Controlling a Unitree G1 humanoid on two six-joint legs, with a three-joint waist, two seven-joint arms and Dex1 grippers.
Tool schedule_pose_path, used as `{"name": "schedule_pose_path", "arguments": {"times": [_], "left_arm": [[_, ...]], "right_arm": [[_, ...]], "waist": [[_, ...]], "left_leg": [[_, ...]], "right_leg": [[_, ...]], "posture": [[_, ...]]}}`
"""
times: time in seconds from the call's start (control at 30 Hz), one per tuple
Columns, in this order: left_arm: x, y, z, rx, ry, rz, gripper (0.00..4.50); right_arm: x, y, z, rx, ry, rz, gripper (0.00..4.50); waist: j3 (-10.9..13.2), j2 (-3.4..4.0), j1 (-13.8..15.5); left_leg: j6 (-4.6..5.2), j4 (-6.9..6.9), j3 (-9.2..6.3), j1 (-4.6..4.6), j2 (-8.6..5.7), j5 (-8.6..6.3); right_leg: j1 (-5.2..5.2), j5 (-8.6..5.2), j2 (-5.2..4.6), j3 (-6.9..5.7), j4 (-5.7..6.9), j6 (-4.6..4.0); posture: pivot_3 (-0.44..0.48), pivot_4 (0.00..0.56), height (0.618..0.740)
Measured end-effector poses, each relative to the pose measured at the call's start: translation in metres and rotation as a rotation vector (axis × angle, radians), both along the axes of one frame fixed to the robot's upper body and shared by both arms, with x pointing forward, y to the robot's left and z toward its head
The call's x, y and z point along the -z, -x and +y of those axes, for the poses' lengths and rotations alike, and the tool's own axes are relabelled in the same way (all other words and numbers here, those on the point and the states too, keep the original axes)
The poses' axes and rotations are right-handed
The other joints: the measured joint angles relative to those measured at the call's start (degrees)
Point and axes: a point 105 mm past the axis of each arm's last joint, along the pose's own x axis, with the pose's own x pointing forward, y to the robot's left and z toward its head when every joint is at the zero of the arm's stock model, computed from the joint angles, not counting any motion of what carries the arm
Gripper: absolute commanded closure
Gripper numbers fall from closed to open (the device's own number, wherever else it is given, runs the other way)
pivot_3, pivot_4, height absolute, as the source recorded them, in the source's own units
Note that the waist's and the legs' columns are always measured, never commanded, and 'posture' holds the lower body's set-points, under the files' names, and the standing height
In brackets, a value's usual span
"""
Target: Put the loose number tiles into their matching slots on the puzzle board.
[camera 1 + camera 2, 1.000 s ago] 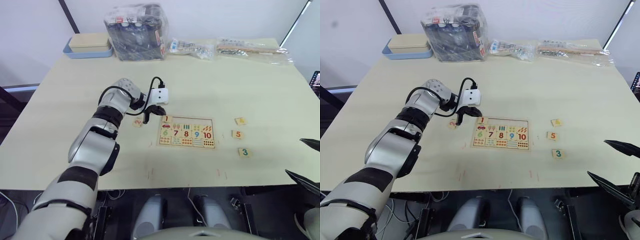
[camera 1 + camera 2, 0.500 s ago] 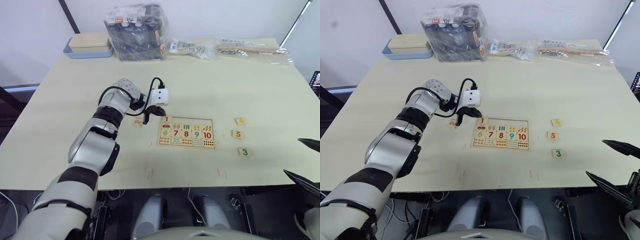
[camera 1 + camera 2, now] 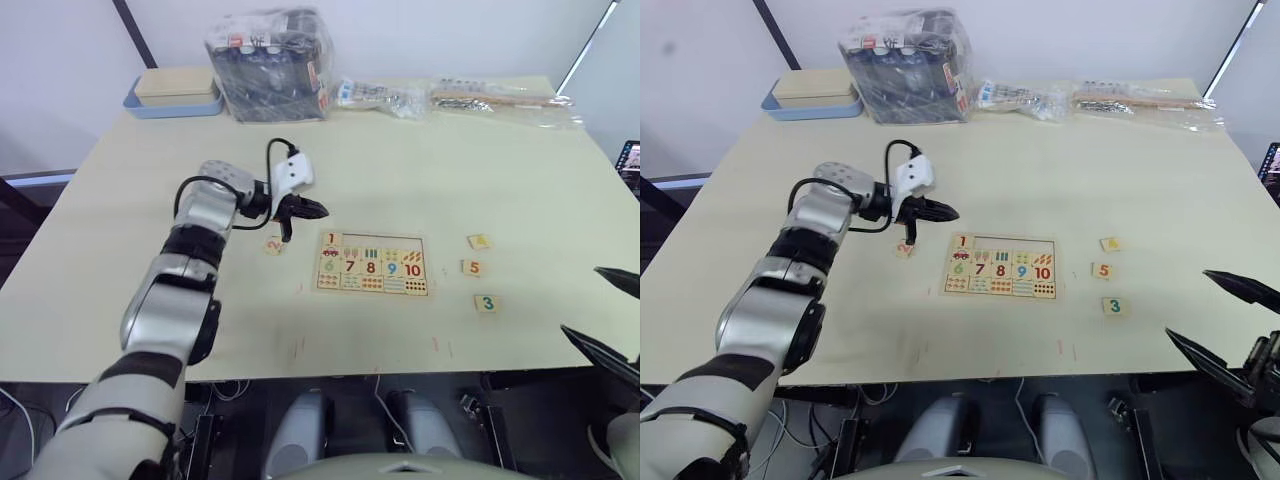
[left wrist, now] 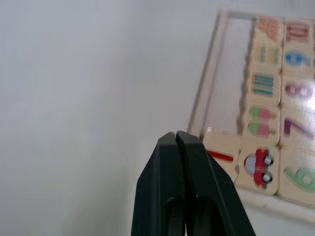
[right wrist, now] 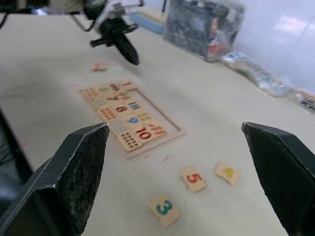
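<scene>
Puzzle board lying flat on the worktop, with tile 1 seated at the left end of its top row. The left gripper, fingers pressed together and empty, hovers just off the board's far left corner. Tile 2 lies left of the board; tiles 4, 5 and 3 lie to its right. The right gripper is spread wide, holding nothing, at the worktop's near right edge.

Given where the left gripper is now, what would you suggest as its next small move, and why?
Probably lower the left gripper toward the 2 tile and open it: its fingers are shut and empty, tile 1 sits in the puzzle board, and 2 lies nearest.
</scene>
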Motion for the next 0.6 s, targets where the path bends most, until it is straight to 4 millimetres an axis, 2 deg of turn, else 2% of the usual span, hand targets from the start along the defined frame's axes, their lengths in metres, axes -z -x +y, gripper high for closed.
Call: {"name": "schedule_pose_path", "arguments": {"times": [0.27,0.37,0.43,0.6], "left_arm": [[-0.005,0.031,0.02,-0.28,0.242,0.025,4.45],[-0.007,0.038,0.029,-0.373,0.333,-0.013,4.45],[-0.007,0.05,0.039,-0.433,0.387,-0.041,4.45],[0.002,0.071,0.042,-0.499,0.448,-0.048,4.45]], "right_arm": [[-0.001,-0.025,0.013,0.117,-0.087,-0.053,0.0],[0.007,-0.03,0.018,0.119,-0.097,-0.002,0.0],[0.015,-0.033,0.02,0.104,-0.074,0.056,0.0],[0.027,-0.032,0.017,0.097,-0.069,0.138,0.0]], "waist": [[-0.05,0.06,0.03],[-0.06,0.06,0.22],[-0.08,0.09,0.06],[-0.11,0.06,0.59]], "left_leg": [[-0.04,-0.01,-0.04,0.09,-0.06,0.01],[-0.05,-0.01,-0.08,0.1,-0.07,0.02],[-0.05,-0.04,-0.03,0.11,-0.07,0.01],[-0.07,-0.05,-0.06,0.1,-0.06,0.02]], "right_leg": [[-0.01,-0.01,-0.23,0.08,0.16,-0.02],[0.01,-0.01,-0.28,0.18,0.16,-0.03],[0.01,-0.01,-0.36,0.27,0.14,-0.04],[0.02,-0.06,-0.31,0.21,0.04,-0.15]], "posture": [[0.0,0.15,0.74],[0.0,0.15,0.74],[0.0,0.15,0.74],[0.0,0.15,0.74]]}}
